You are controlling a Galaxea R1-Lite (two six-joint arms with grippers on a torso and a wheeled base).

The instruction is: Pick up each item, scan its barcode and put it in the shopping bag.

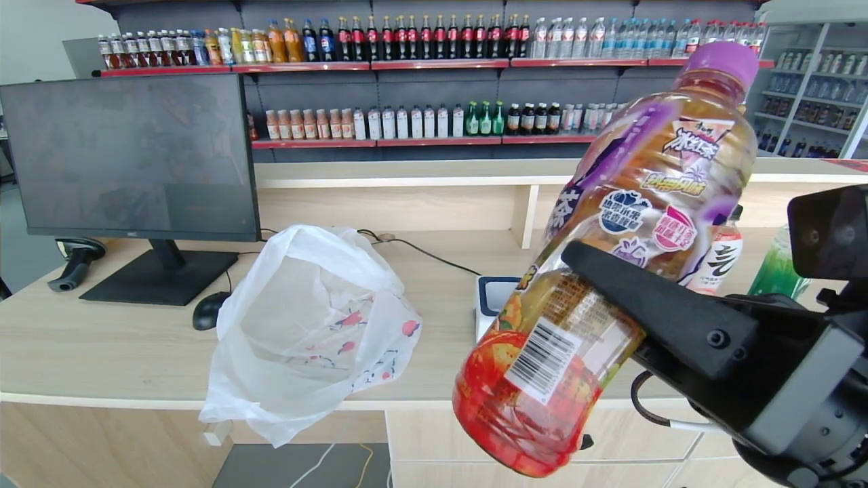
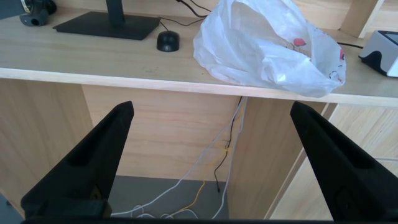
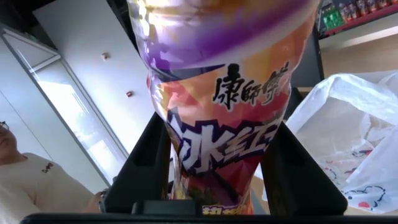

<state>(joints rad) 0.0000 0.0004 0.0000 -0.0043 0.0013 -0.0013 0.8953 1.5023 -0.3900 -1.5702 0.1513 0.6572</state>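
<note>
purple-capped tea bottle (image 1: 651,176) is hanging tilted over the counter (image 1: 102,339) edge, clamped in the right gripper (image 1: 597,271); left gripper (image 2: 211,162) is hanging spread apart. scanning seems underway: its barcode (image 1: 542,352) is likely needing turning toward the scanner (image 1: 494,298) beside the shopping bag (image 1: 312,325).
</note>
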